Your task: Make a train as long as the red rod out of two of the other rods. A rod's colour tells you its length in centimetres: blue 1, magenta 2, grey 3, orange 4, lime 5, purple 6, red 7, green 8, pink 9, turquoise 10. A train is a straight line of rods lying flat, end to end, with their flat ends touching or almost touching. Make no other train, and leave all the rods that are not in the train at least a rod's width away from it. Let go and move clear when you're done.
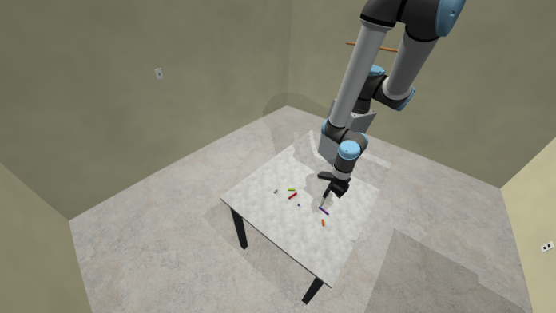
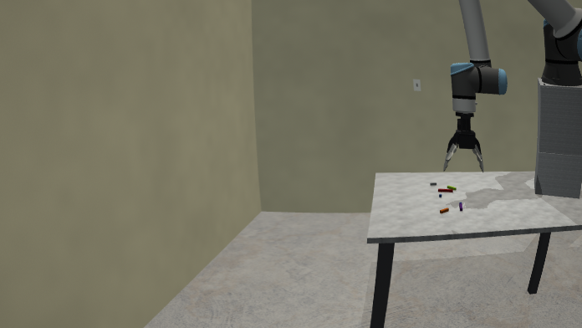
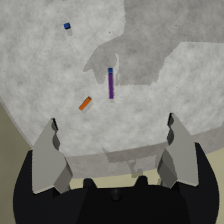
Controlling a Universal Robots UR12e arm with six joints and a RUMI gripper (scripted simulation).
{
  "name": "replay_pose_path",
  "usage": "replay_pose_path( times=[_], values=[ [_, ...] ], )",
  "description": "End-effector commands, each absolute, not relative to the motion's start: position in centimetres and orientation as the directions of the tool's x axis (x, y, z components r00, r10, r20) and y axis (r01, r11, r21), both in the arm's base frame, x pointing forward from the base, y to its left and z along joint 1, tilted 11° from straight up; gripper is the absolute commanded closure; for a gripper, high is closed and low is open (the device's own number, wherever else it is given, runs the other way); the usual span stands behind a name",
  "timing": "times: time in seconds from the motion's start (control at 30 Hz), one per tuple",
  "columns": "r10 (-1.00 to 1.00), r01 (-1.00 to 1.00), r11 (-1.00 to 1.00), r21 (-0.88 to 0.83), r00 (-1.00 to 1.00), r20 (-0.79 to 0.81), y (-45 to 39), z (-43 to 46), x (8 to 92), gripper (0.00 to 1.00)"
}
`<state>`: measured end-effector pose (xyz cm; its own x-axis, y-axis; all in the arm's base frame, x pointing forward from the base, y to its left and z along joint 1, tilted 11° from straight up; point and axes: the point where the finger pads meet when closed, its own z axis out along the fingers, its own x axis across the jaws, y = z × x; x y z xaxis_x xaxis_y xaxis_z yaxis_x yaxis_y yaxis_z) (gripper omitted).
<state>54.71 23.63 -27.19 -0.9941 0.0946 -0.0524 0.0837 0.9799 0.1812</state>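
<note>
My gripper (image 1: 327, 197) hangs open and empty above the table; it also shows in the exterior view (image 2: 463, 169) and the wrist view (image 3: 112, 120). Below and ahead of it the purple rod (image 3: 111, 86) lies flat, with a short blue piece (image 3: 110, 70) at its far end. The purple rod also shows in the top and exterior views (image 1: 323, 211) (image 2: 461, 206). The orange rod (image 3: 85, 103) lies close by, at an angle and apart from it. The red rod (image 1: 292, 196) lies farther off, with the lime rod (image 1: 291, 189) next to it.
A grey rod (image 1: 276, 192) lies beyond the lime one. A loose blue rod (image 1: 299, 205) lies between the red and purple rods, and shows in the wrist view (image 3: 67, 25). The arm's grey pedestal (image 2: 558, 138) stands on the table's far side.
</note>
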Motion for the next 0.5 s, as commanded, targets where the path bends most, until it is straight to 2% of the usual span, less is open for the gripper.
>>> replay_pose_path(
  times=[0.0, 0.47],
  values=[
    [0.096, 0.085, 0.980, 0.182, -0.994, -0.050, 22.9, -23.8, 54.4, 0.00],
    [0.096, 0.085, 0.980, 0.182, -0.994, -0.050, 22.3, -20.5, 54.1, 0.00]
  ],
)
